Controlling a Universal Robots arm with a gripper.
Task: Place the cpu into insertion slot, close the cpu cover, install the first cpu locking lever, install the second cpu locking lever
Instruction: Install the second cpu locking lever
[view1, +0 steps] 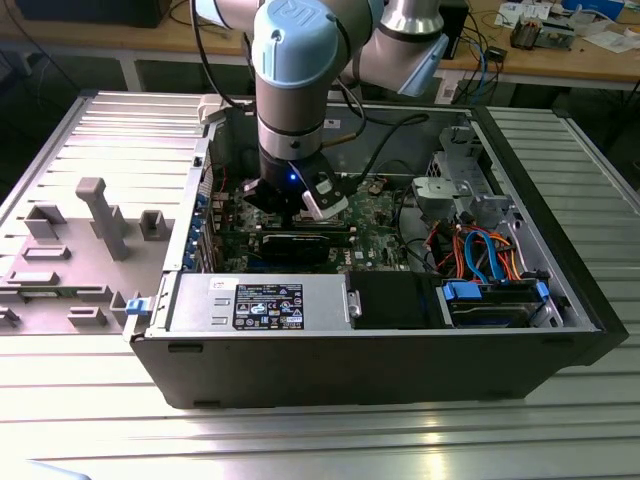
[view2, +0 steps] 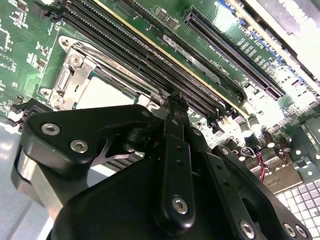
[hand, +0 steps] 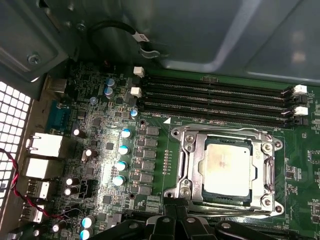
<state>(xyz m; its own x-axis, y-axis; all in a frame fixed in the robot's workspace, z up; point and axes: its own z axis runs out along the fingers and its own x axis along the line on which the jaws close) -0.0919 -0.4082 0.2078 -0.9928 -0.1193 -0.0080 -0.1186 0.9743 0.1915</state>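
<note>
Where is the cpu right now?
In the first wrist view the cpu lies in the insertion slot, framed by the cpu cover, beside the long memory slots.

Bright overhead light washed the ribbed metal desk (view1: 300, 440) in pale glare in the exterior view, while the computer case (view1: 560, 300) interior lay in shadow. In the first wrist view, light pooled on the green circuit board (hand: 115, 150) and its capacitors. The end effector (view2: 170, 165) looked soft and out of focus in the second wrist view.
</note>
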